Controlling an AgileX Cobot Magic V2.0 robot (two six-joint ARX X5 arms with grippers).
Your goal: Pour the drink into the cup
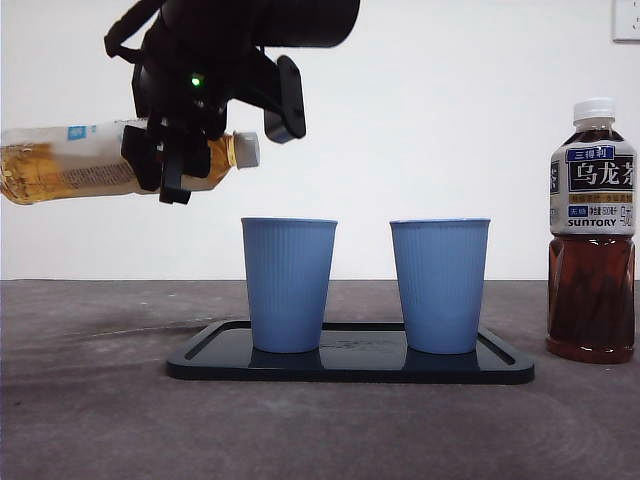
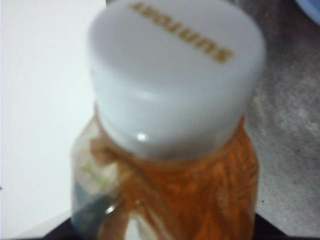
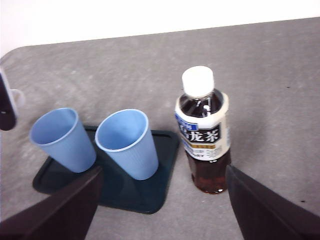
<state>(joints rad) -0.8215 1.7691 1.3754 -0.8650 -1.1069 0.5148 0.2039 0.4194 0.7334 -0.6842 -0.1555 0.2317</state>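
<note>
An amber drink bottle (image 1: 60, 160) with a pale label lies nearly level in the air, and my left gripper (image 1: 175, 150) is shut on its neck end. Its white cap (image 1: 246, 149) is on and points toward the left blue cup (image 1: 288, 285), hanging above and just left of that cup's rim. In the left wrist view the cap (image 2: 175, 75) and amber bottle (image 2: 170, 195) fill the picture. A second blue cup (image 1: 440, 285) stands beside the first. My right gripper (image 3: 164, 172) hangs open above the table, holding nothing, near the cups (image 3: 65, 140) (image 3: 127, 142).
Both cups stand on a black tray (image 1: 350, 365). A capped dark tea bottle (image 1: 592, 240) stands upright on the grey table right of the tray; the right wrist view shows this bottle (image 3: 204, 135) next to the tray (image 3: 150, 197).
</note>
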